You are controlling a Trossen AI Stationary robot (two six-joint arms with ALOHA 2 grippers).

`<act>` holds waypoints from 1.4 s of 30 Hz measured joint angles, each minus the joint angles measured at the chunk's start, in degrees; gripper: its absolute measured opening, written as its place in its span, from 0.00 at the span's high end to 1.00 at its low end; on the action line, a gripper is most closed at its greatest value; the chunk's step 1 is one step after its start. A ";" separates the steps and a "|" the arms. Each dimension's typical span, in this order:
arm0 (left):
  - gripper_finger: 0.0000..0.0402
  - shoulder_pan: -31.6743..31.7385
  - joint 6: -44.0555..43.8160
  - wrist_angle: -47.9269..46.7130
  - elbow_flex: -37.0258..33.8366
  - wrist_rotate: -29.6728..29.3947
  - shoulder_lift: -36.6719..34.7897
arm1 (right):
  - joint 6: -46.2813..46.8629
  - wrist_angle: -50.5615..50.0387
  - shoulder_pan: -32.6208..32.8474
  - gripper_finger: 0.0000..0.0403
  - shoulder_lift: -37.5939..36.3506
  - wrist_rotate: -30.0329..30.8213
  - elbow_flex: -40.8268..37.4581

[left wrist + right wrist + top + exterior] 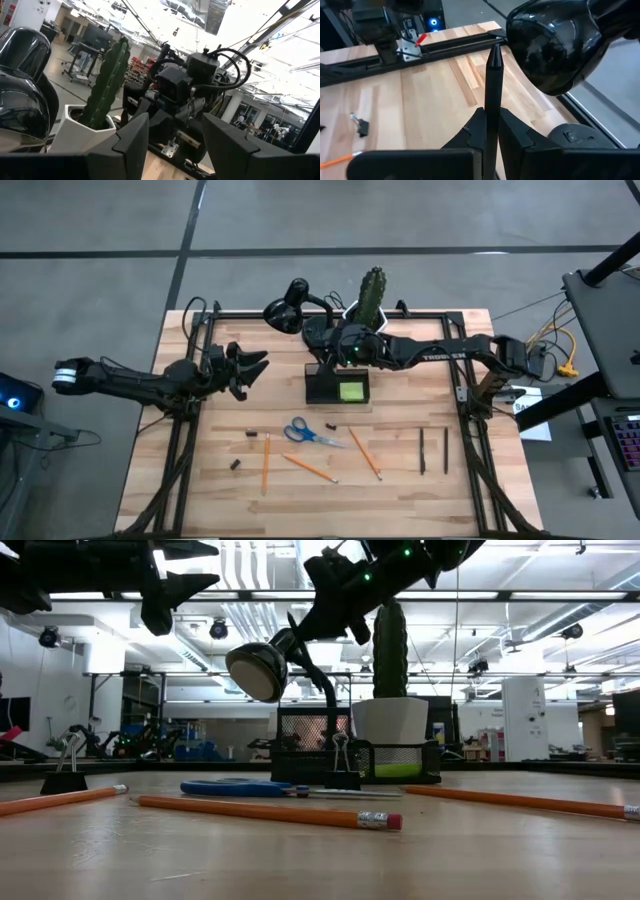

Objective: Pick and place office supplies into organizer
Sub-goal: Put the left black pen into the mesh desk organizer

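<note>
The black organizer point(337, 384) stands at the table's middle, with the lime-green sticky pad point(352, 391) in its right part; it also shows in the low view point(352, 756). My right gripper point(327, 346) is just past its far edge, above the table, shut on a dark pen point(493, 85). My left gripper point(256, 366) is open and empty, raised left of the organizer. On the table lie the blue-handled scissors point(308, 432), three orange pencils point(266, 463) point(311, 469) point(364, 452), two dark pens point(422, 450) point(445, 450) and small binder clips point(250, 435). My right gripper pinches the dark pen's shaft point(492, 131) between its two fingers. The pen lies along the fingers and sticks out past their tips, its pointed end point(494, 51) forward. It is lifted clear of the table.
A black desk lamp point(290, 311) and a cactus in a white pot point(371, 298) stand just behind the organizer, close to my right gripper; the lamp head point(555, 45) is right beside the pen's end. Black frame rails point(180, 450) run along the table's sides.
</note>
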 joint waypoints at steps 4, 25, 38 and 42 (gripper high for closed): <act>0.58 0.00 0.01 0.25 0.09 -0.02 0.00 | -0.31 6.43 -0.32 0.95 0.00 0.06 -2.93; 0.58 0.00 0.13 0.24 0.06 -0.02 0.00 | 3.33 27.48 -0.34 0.95 0.04 -0.13 -12.86; 0.58 0.00 0.14 0.22 0.04 -1.07 0.00 | 0.20 27.14 -0.34 0.95 0.07 0.02 -16.66; 0.58 0.00 0.11 0.26 0.04 -1.09 0.29 | 0.14 27.44 -0.43 0.95 0.07 0.06 -17.04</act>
